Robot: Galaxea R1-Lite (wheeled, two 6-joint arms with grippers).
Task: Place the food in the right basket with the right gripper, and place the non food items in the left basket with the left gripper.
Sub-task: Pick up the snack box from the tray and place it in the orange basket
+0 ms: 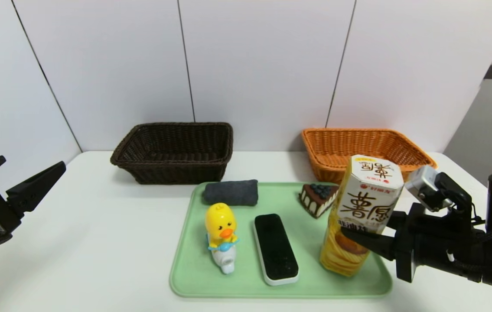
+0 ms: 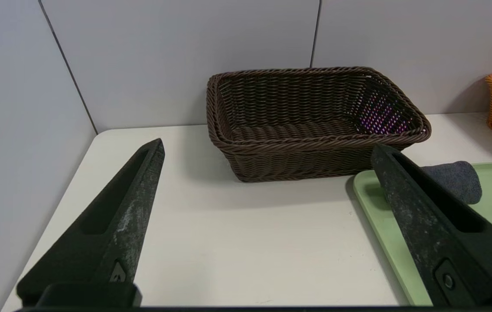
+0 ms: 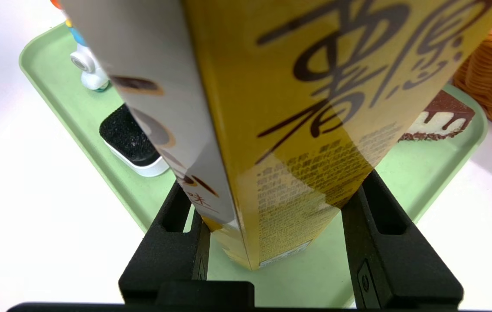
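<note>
While cake wedge neighbours, snack box stands gripped.

The tall snack box is standing upright at the tray's right front, blocking the right hand's low line toward the cake wedge. Bare tabletop is lying open between the left hand and the dark brown basket. The orange basket is sitting just behind the box, its top open.
</note>
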